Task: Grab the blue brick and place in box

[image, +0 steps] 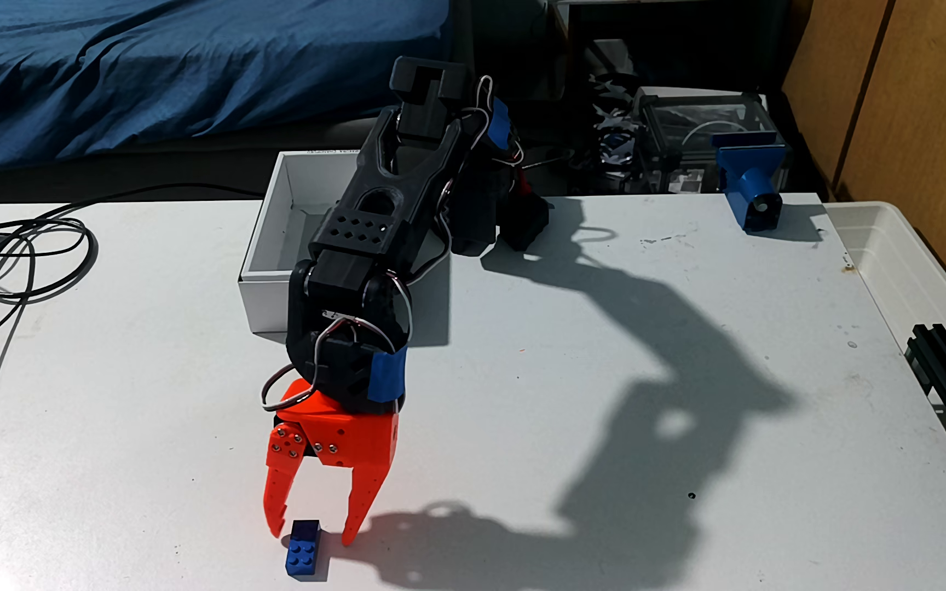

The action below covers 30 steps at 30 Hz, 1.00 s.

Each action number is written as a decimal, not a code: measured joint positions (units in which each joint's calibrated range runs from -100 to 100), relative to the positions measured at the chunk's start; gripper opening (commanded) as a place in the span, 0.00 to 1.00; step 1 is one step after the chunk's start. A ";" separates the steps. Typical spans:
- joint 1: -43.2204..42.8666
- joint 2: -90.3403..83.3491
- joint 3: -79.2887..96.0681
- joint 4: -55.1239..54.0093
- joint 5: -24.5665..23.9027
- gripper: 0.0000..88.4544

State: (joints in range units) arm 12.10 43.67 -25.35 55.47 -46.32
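Blue brick (303, 548) between spread-apart orange jaws; black arm (371, 227) outstretched, wrist pitched down

Your black arm (385, 187) reaches from its base at the far middle of the scene toward the near edge, folding down at the wrist so the orange gripper (311, 534) points down at a slight tilt. Its two fingers are spread apart, the left one (276, 500) curved and the right one (365, 500) straight, with their tips low at the near edge. Blue tape (388, 375) wraps the wrist just above the orange part.
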 measured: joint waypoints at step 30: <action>2.29 0.25 -0.80 -0.26 0.00 0.01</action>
State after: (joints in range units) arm 14.39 43.92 -26.15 55.20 -46.32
